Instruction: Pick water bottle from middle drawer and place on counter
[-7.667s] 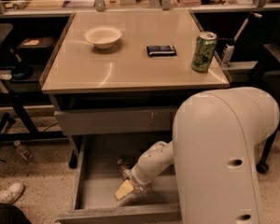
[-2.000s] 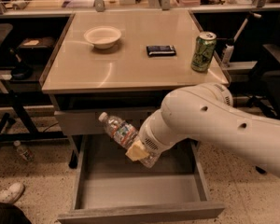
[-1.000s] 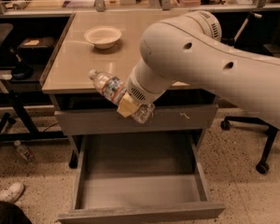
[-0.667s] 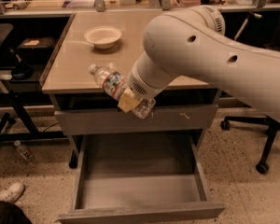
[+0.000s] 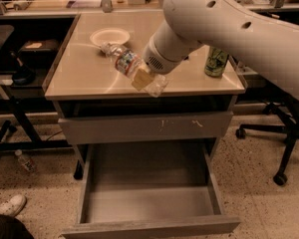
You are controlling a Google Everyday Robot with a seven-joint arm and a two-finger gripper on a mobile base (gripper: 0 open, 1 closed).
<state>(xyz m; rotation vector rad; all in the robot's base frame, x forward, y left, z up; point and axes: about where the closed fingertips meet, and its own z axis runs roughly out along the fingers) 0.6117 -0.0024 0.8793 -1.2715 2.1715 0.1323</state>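
I have the gripper (image 5: 147, 81) clamped on the lower end of the water bottle (image 5: 120, 57), which hangs tilted over the front half of the counter (image 5: 84, 79), cap pointing toward the white bowl (image 5: 109, 32), while the middle drawer (image 5: 149, 203) stands open below.

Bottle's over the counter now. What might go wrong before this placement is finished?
The gripper holds the water bottle tilted above the counter, near its front edge; released like this it may roll off, perhaps into the open middle drawer. Its cap end points toward the white bowl, so lowering it there might knock the bowl.
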